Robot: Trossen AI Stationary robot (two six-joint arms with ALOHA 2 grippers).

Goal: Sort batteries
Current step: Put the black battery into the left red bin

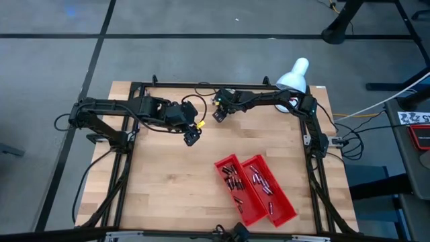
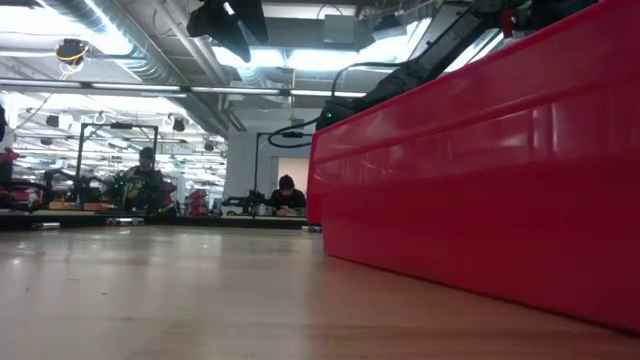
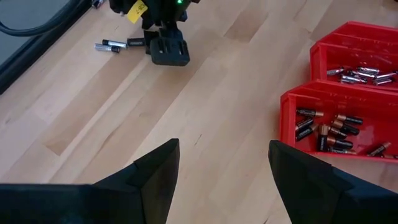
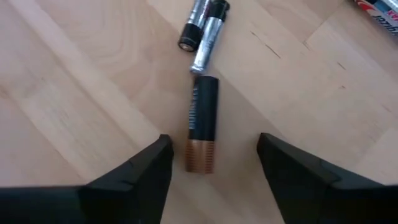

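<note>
We see a wooden table (image 1: 175,181) with two red trays (image 1: 259,195) near its front edge, full of batteries (image 3: 333,130). Behind the table is a big room with lamps, desks and people sitting far off. Our right gripper (image 4: 211,163) hangs low near the back edge, jaws apart, over one black and copper battery (image 4: 202,124). It lies flat, copper end toward the gripper. Two more (image 4: 202,28) lie just past it. Our left gripper (image 3: 224,165) waits nearby, jaws apart.
</note>
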